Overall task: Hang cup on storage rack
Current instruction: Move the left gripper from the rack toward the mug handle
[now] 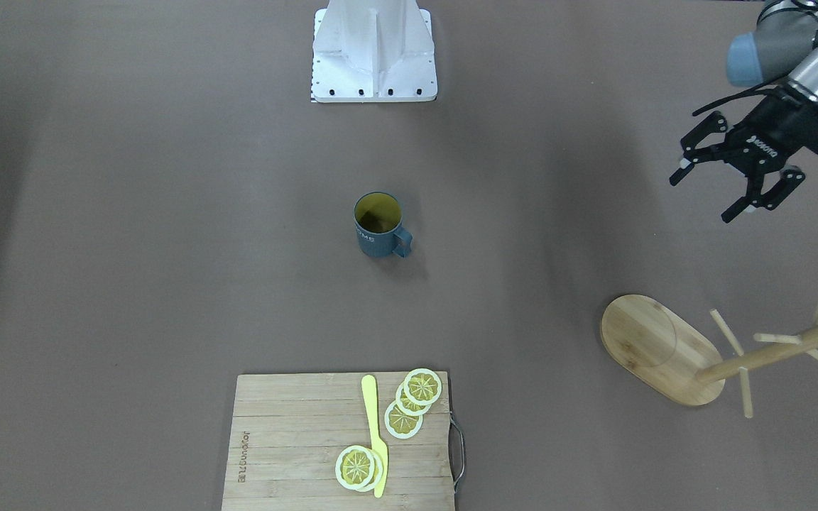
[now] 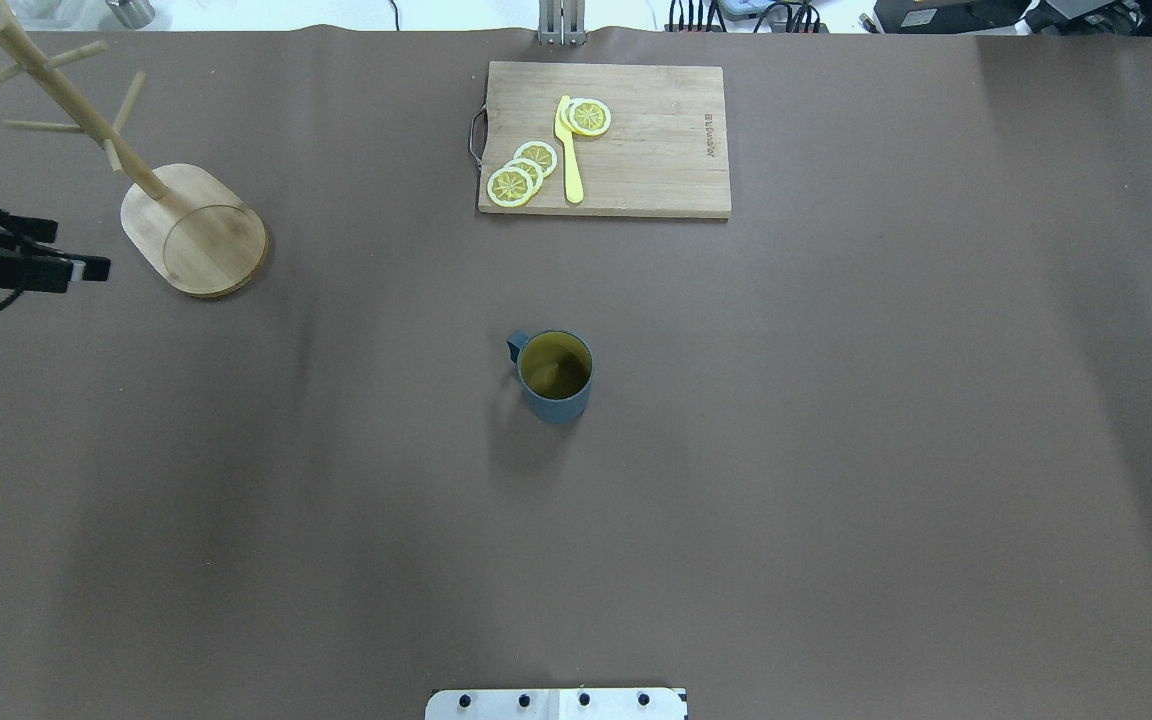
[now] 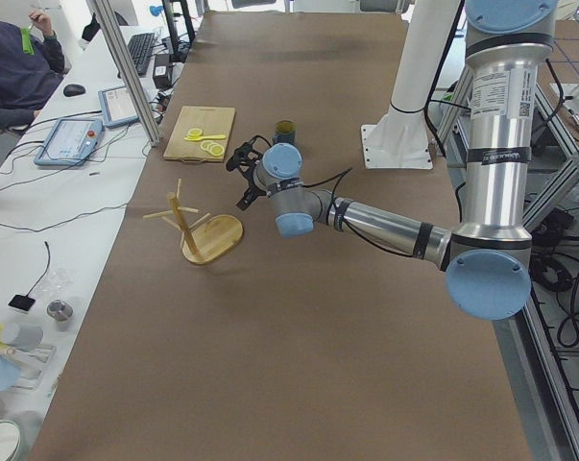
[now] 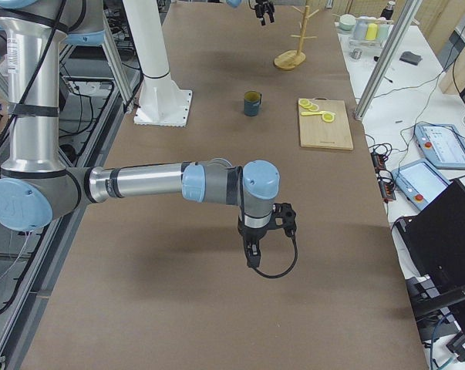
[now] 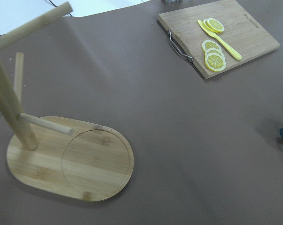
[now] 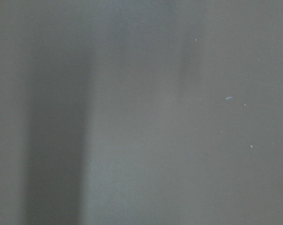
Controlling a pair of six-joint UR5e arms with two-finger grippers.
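The cup [image 1: 378, 226] stands upright in the middle of the table, its handle toward the rack's side; it also shows in the overhead view [image 2: 554, 378]. The storage rack [image 1: 657, 348] stands upright at the table's left end, seen too in the overhead view [image 2: 194, 240] and close up in the left wrist view [image 5: 71, 159]. My left gripper [image 1: 705, 193] is open and empty, in the air beside the rack's base and far from the cup. My right gripper [image 4: 251, 250] shows only in the exterior right view, low over bare table, far from the cup; it is open and empty.
A bamboo cutting board [image 1: 295, 440] with lemon slices [image 1: 412, 401] and a yellow knife [image 1: 375, 433] lies at the table's far edge, opposite the robot's base [image 1: 373, 53]. Brown mat surrounds the cup.
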